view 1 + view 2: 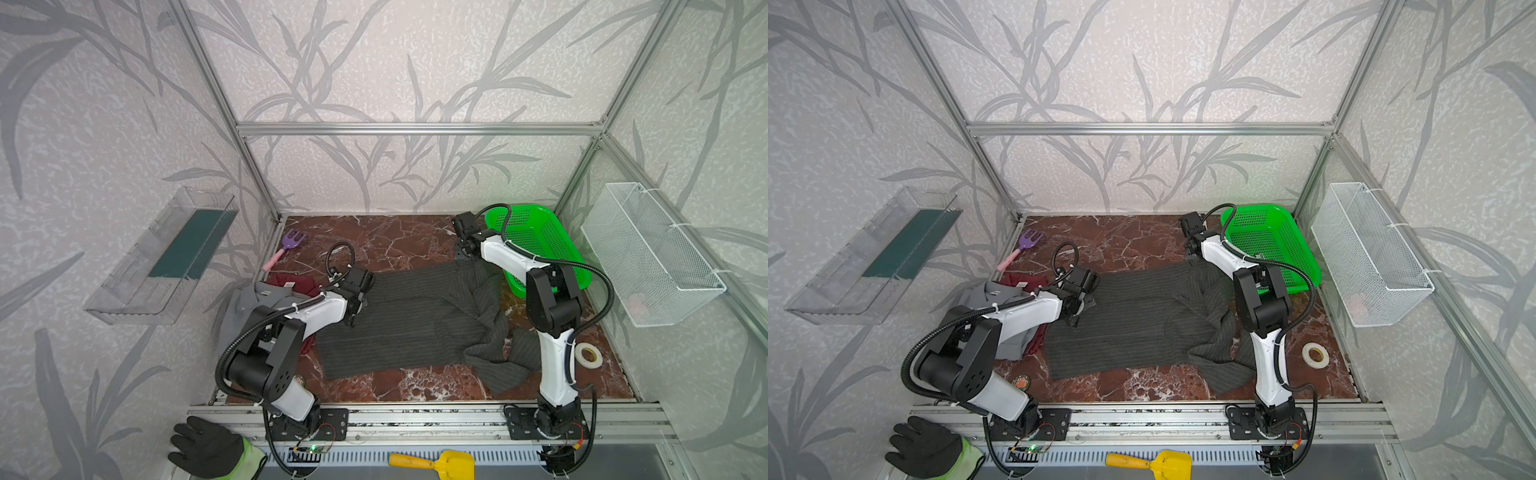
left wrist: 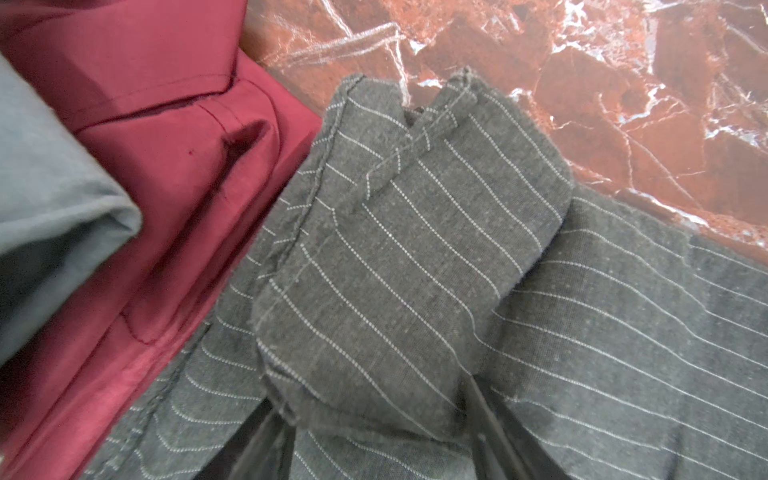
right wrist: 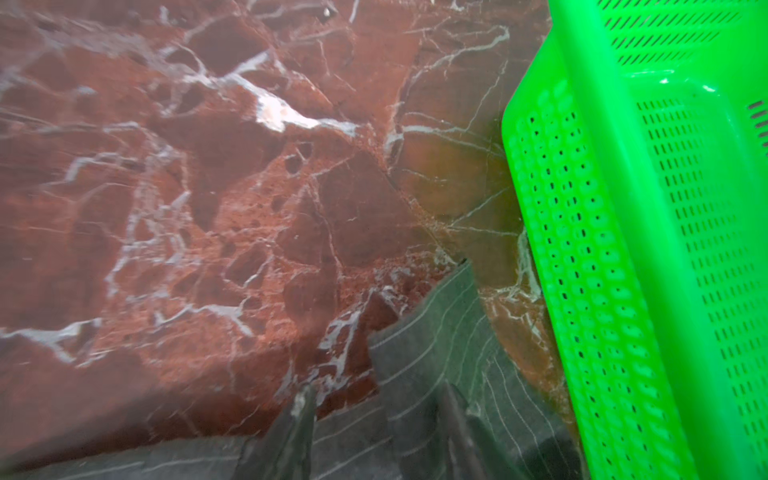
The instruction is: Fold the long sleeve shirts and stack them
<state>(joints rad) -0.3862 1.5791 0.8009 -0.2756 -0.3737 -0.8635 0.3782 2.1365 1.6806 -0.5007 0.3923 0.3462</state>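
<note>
Nearest the front edge: a rumpled sleeve of the pinstriped shirt (image 1: 407, 316), trailing off the body spread dark across the middle of the surface (image 1: 395, 241). Just beside its left edge, already stacked: grey shirt (image 1: 239, 316) on top of dark red shirt (image 1: 297, 280). Left fingers (image 1: 353, 318) standing apart astride a thick folded cuff, lying on the shirt's body. Farther back, near the green basket (image 1: 540, 241): right fingers (image 1: 460, 257) standing apart astride the shirt's far corner; cannot tell whether yet biting cloth.

Judged step: securing two holds for a fold. Pinch every layer at the corner before lifting. Raise both ends together, keeping cloth taut and level. Stay clear of the basket wall. Avoid snagging the neighbouring stack.
</note>
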